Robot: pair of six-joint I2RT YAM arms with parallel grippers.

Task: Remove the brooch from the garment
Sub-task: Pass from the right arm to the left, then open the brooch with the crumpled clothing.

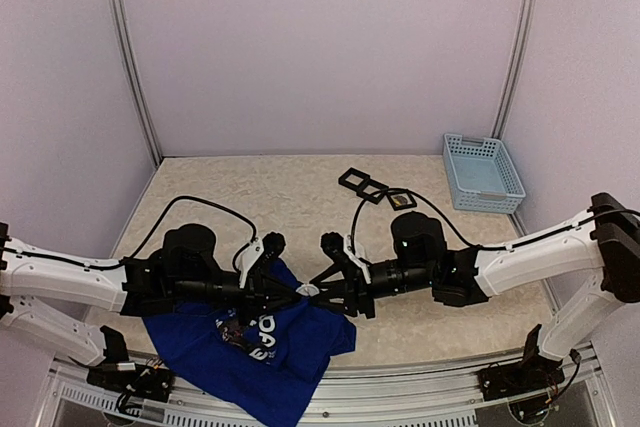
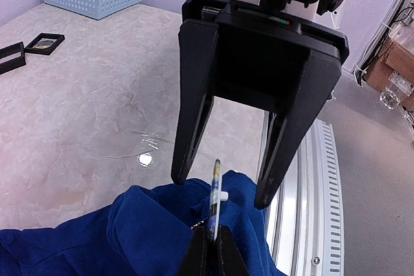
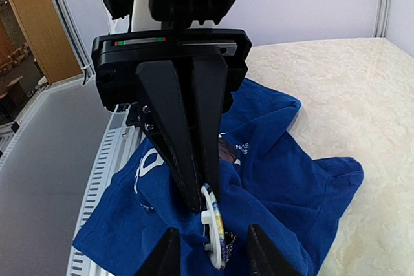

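Pinching the brooch [image 2: 215, 189] edge-on with the left gripper [image 2: 208, 250] — jaws pressed together on its rim, disc standing upright above the blue shirt [image 2: 129, 237]. Holding it that way, by the look of it, to lift the pinned patch of cloth clear and leave the other side room to work. Facing it from straight across with the right gripper [image 3: 213, 256], jaws spread, one finger on either side of the brooch, neither touching it as far as can be told. Bunching the shirt up under both grippers at the near edge of the table [image 2: 97, 114], with the rest of the cloth lying crumpled and the white lettering partly folded under. Judging the step: brooch gripped but not yet free — cloth heaped right up against it, so likely fastened through. Calling next for a firm hold on cloth or clasp from the right, then a pull apart. Risking a snag or a slipped rim if tugged too hard.
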